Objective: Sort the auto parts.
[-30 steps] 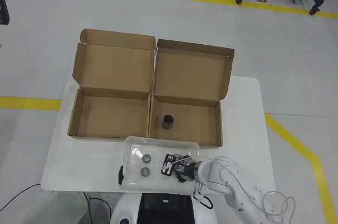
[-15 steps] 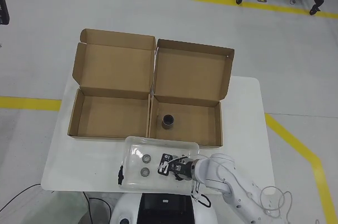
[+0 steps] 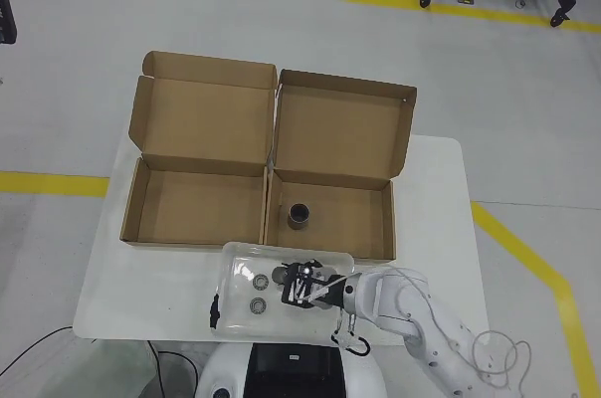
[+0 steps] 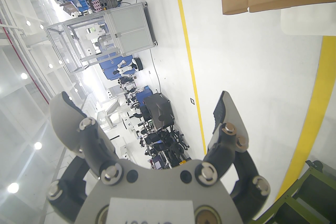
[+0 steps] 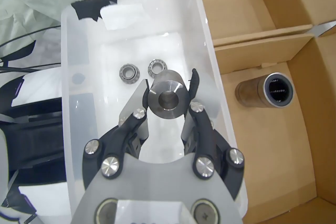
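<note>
Right hand (image 5: 169, 83) grips steel cylinder (image 5: 168, 100) between fingertips (image 5: 194, 83), seemingly off clear bin (image 5: 207, 51) floor.

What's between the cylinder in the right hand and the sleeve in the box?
Right wrist view: from the cylinder, a finger of the right hand, the bin's clear wall, then the box's bare cardboard up to the sleeve.

The right gripper (image 5: 169, 86), still open, first edged a little toward the middle of the clear bin (image 5: 207, 36), then closed on a steel cylinder and now holds it nearer the bin's far wall, beside the cardboard boxes
</note>
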